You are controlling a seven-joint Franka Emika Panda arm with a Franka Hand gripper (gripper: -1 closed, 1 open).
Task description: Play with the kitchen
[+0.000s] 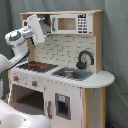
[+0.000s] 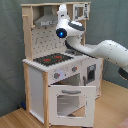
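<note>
No text, label, brand or number on the kitchen [image 1: 75,70] can be read.

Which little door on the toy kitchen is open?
The windowed oven door under the stovetop hangs open, swung out sideways. The cupboard door under the sink is shut.

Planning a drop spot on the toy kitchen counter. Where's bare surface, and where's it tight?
Bare: the rounded white counter end, bordered by the sink and black faucet. The stovetop carries nothing, but the arm's wrist is up in front of the grey hood. Tight: the sink basin with the faucet arching over, and the space in front of the open oven door.
</note>
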